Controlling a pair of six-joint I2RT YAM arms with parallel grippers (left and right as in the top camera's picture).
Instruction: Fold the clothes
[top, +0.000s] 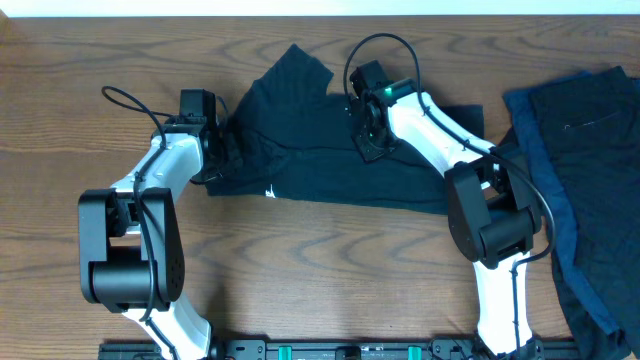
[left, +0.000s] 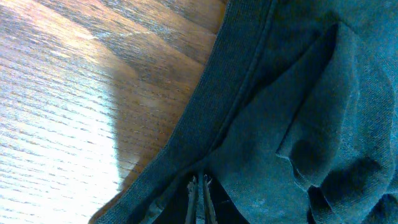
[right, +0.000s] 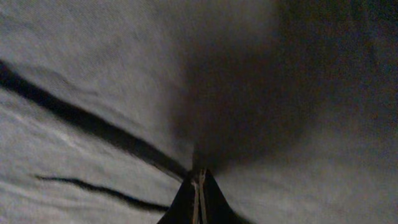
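Both the left tool (left: 199, 186) and right tool (right: 199, 179) look pinched shut on the dark T-shirt (top: 320, 178) lying mid-tabletop (top: 300, 265), so it's mid-fold imo, and next the right one would need to drag the cloth to the right, the left staying put, without letting it slip.

Overhead looks straight down from well above, whole tabletop (top: 300, 290) in frame. Left wrist sits very close, facing the hem of the dark T-shirt (left: 292, 112) and bare wood; right wrist closer still, only cloth. All three share that T-shirt.
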